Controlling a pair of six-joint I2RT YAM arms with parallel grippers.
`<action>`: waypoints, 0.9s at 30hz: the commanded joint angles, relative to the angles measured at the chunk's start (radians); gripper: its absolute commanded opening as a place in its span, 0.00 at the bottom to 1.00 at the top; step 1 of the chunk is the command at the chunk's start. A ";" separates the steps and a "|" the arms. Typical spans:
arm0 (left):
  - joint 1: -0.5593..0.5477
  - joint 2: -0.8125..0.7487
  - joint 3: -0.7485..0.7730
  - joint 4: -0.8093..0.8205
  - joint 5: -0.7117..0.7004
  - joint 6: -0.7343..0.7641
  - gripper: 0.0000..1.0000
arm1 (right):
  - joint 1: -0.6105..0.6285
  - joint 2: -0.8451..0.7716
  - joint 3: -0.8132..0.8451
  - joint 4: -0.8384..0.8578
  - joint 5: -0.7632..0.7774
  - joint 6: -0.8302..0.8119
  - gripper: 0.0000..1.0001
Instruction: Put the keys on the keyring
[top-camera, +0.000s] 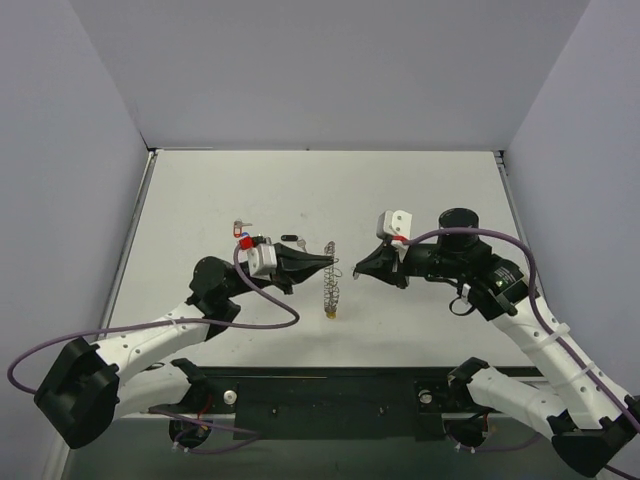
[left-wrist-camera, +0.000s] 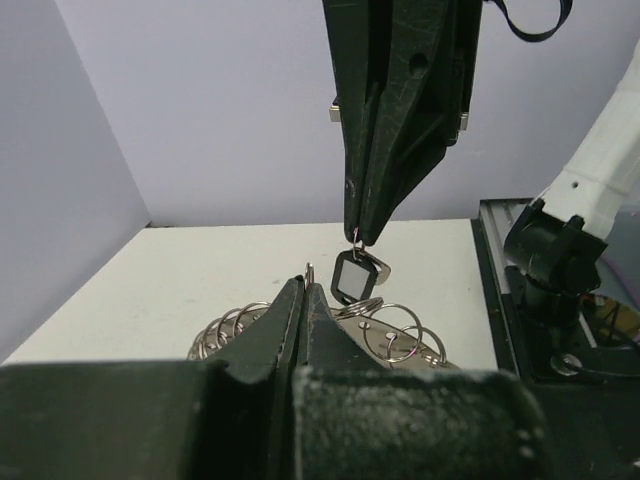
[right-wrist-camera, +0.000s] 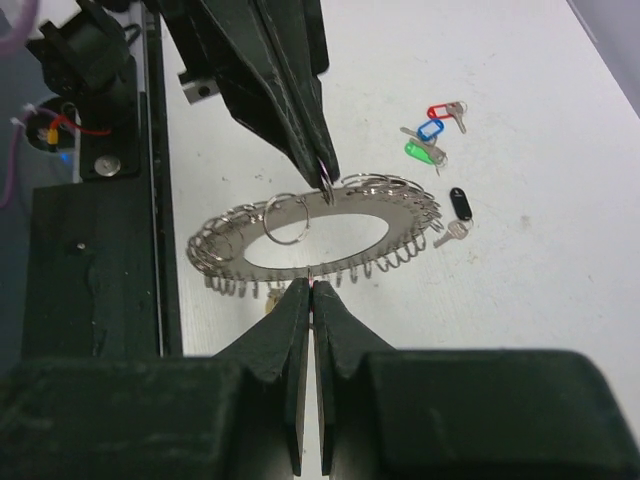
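In the left wrist view, the near part of the large thin silver wire keyring (left-wrist-camera: 400, 345), fringed with small rings, was hidden behind the black left end effector (left-wrist-camera: 307, 288). From above, the tiny tagged silver keys (top-camera: 243, 232) on the white surface (top-camera: 420, 190) were too small to count.

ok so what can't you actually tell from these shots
Left wrist view: whether anything is on the near part of the keyring; the left gripper hides it.
Top view: keyring edge-on, yellow tag too small to say if attached.
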 joint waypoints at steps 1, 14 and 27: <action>0.006 0.044 0.024 0.250 -0.031 -0.243 0.00 | -0.013 -0.024 0.047 0.142 -0.095 0.198 0.00; 0.040 0.154 0.046 0.467 -0.033 -0.559 0.00 | -0.025 -0.015 0.053 0.169 -0.053 0.288 0.00; 0.043 0.154 0.044 0.508 -0.025 -0.593 0.00 | -0.016 0.010 0.033 0.140 -0.004 0.246 0.00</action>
